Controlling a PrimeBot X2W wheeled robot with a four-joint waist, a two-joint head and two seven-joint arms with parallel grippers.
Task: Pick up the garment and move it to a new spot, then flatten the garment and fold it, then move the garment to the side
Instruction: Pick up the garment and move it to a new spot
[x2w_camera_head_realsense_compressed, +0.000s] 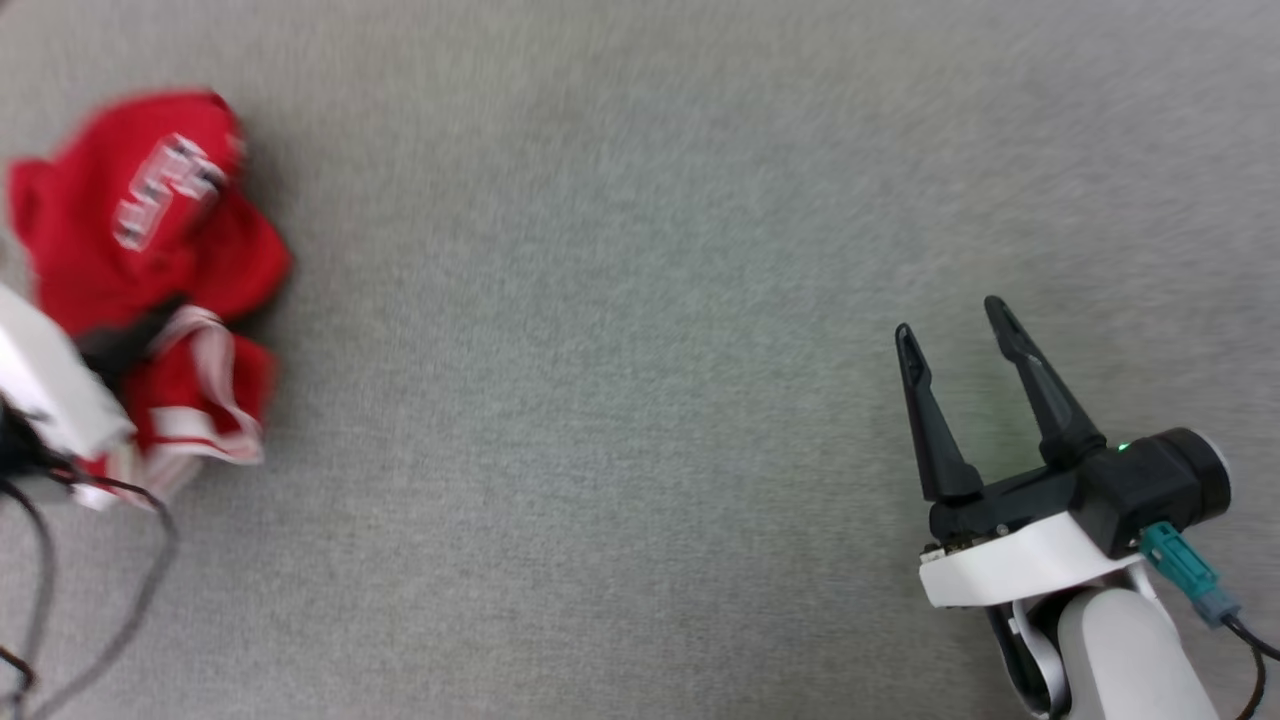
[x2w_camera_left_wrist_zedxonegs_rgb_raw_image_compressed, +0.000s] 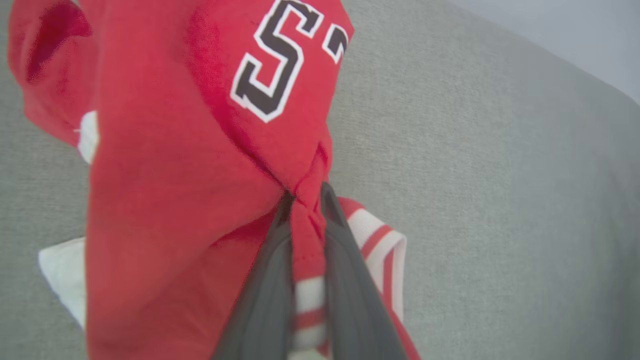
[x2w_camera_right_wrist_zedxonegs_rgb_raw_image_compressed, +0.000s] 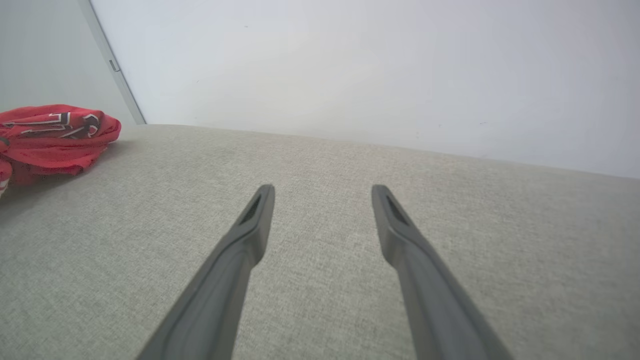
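Left gripper (x2w_camera_left_wrist_zedxonegs_rgb_raw_image_compressed: 306, 194): your two dark fingers are pressed together on a bunched fold of red cloth, which is pinched between them near the tips.
Garment (x2w_camera_left_wrist_zedxonegs_rgb_raw_image_compressed: 165, 175): you hold it crumpled. In the left wrist view, red fabric spreads up and to the left of the fingers. A black, white-outlined letter S shows near the top, and red-and-white striped trim lies just right of the fingers.
Garment's place: in the head view it is a rumpled, blurred heap at the far left of the grey fabric surface (x2w_camera_head_realsense_compressed: 600, 400). Its lettering is on the far part and its striped trim on the near part. The pinched fold is lifted clear.
Left forearm (x2w_camera_head_realsense_compressed: 45, 385): pale, at the left edge, overlapping the heap's near side. Dark cables (x2w_camera_head_realsense_compressed: 110, 560) trail nearer you.
Right gripper (x2w_camera_head_realsense_compressed: 950, 322): your fingers stand wide apart with nothing between them. It is at the near right over bare surface, well apart from the garment.
Wall (x2w_camera_right_wrist_zedxonegs_rgb_raw_image_compressed: 350, 65): pale, rising beyond the surface's far edge in the right wrist view.
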